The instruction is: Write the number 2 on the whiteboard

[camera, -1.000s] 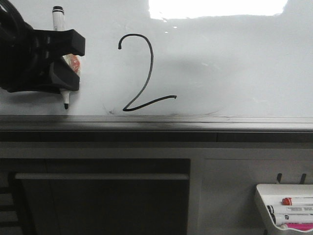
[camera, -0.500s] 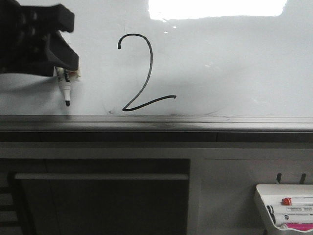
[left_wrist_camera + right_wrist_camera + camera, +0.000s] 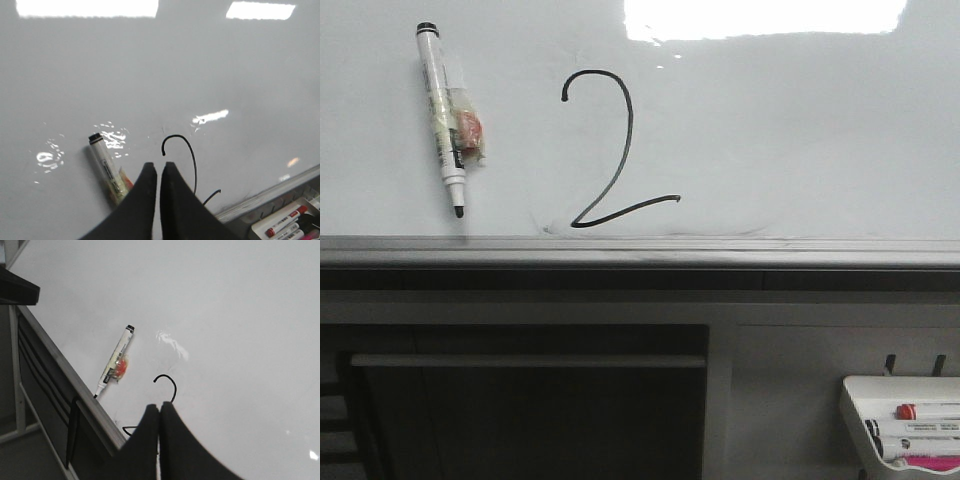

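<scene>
Whiteboard (image 3: 800, 130): number 2 (image 3: 610, 150) drawn; marker (image 3: 443, 118) lying left of it; left gripper (image 3: 159, 171), right gripper (image 3: 159, 412) fingers pressed together, empty

text: number 2 (image 3: 610, 150) | on: whiteboard (image 3: 800, 130) | marker print: unreadable

A black marker (image 3: 445, 120) lies on the whiteboard (image 3: 800, 130), just left of the number 2 (image 3: 610, 150). The board's wide white surface to the right of the numeral is bare. A grey ledge (image 3: 640, 250) runs along the board's lower edge. Lower right, a white tray (image 3: 855, 400) holds more markers.
</scene>
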`<action>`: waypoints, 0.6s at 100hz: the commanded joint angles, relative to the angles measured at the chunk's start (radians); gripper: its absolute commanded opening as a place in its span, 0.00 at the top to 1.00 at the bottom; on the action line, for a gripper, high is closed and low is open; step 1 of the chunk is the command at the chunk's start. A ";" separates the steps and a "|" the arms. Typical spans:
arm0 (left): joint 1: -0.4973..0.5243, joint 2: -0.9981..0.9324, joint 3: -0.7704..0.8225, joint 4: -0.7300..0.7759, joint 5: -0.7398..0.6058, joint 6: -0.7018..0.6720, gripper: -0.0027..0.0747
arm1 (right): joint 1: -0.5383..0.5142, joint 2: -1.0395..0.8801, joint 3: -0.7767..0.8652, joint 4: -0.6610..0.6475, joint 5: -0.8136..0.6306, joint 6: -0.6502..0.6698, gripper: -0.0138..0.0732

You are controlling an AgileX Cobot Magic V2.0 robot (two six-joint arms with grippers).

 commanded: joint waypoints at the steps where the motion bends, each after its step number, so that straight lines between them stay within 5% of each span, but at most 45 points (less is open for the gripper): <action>1: -0.009 -0.117 0.038 0.047 -0.084 -0.002 0.99 | -0.004 -0.113 0.100 -0.017 -0.140 0.003 0.91; 28: -0.009 -0.382 0.155 0.087 -0.075 -0.002 0.99 | -0.004 -0.397 0.369 -0.017 -0.137 0.003 0.91; 60: -0.009 -0.401 0.173 0.087 -0.075 -0.002 0.99 | -0.004 -0.431 0.473 -0.017 -0.130 0.003 0.91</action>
